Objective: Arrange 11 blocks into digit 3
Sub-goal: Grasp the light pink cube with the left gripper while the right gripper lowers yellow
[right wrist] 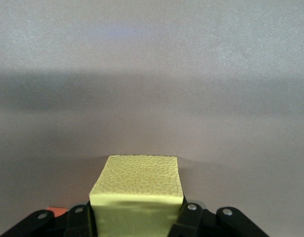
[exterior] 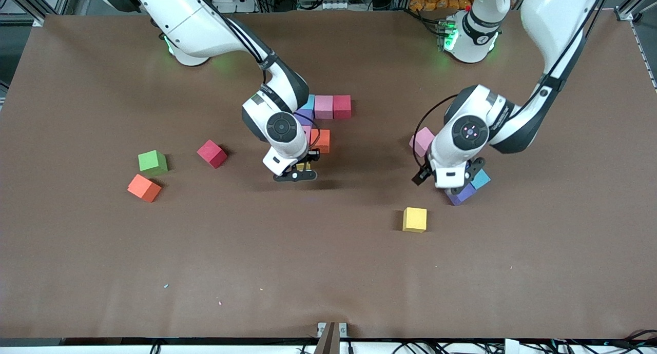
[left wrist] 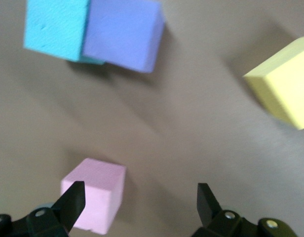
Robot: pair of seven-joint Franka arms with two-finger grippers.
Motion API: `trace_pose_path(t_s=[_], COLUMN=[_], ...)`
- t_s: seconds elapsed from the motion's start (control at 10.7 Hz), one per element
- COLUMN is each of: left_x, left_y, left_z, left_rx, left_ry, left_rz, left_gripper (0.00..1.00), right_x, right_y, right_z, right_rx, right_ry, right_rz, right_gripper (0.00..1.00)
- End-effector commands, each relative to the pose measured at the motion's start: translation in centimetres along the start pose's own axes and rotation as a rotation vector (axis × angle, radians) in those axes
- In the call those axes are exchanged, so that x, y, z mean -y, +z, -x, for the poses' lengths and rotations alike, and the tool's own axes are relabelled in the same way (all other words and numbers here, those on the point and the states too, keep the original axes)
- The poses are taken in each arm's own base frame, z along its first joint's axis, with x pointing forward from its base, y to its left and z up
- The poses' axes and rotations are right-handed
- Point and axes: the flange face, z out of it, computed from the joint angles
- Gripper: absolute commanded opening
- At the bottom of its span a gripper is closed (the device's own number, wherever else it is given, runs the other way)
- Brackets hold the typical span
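While both arms bend down over the brown desk [exterior: 328,272], we see the right claw [exterior: 296,173] low over the desk at the camera-side edge of a partly built cluster of small matte foam cubes, pinching a yellow foam cube [right wrist: 137,195] between its fingers. We make out that cube clearly only in the right wrist view, where its pebbled top fills the space between the black fingers; from the front it is a yellow sliver under the wrist. We find the left claw [left wrist: 139,202] spread wide over the desk toward the left arm's end, with a pink foam cube [left wrist: 95,193] beside one fingertip, a light blue foam cube [left wrist: 56,27] touching a purple foam cube [left wrist: 125,32], and a second yellow foam cube [left wrist: 285,84] lying apart from them. From the front we see the cluster's pink cube [exterior: 323,106] and dark red cube [exterior: 342,106] touching side by side, an orange cube [exterior: 321,140] nearer the camera, and purple and blue partly hidden by the right arm. Toward the right arm's end lie a loose red cube [exterior: 212,153], a green foam cube [exterior: 152,161] and an orange cube [exterior: 144,188], the last two close together.
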Motion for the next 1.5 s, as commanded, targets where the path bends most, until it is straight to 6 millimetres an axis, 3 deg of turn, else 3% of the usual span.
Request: trace_pose_path(t_s=[0.0,0.28,0.37,1.12,1.22,1.4], left_x=[3.9,5.8,6.6,6.3,6.2,6.0], left_y=[1.6,5.0,5.8,7.8,7.9,8.4], left_z=[1.7,2.6,1.7,3.9,3.9,4.1], left_rx=[-0.022,-0.045,-0.045,-0.003,-0.001,0.017], left_ry=[0.049,0.132,0.123,0.145,0.144,0.143], left_rz=[0.004,0.024,0.025,0.029,0.04,0.046], left_gripper=[1.0,1.0,1.0,1.0,0.93,0.54], right_x=[-0.5,-0.6,-0.6,-0.9,-0.9,-0.9], right_y=[0.7,0.4,0.3,-0.6,-0.8,-0.7], right_z=[1.0,1.0,1.0,0.9,0.9,0.9], right_rx=[-0.002,-0.002,-0.003,-0.008,-0.01,-0.007], right_ry=[0.001,0.002,0.012,0.055,0.055,0.055], right_rz=[0.015,0.016,0.016,0.017,0.015,0.018], right_gripper=[0.31,0.32,0.32,0.33,0.33,0.33])
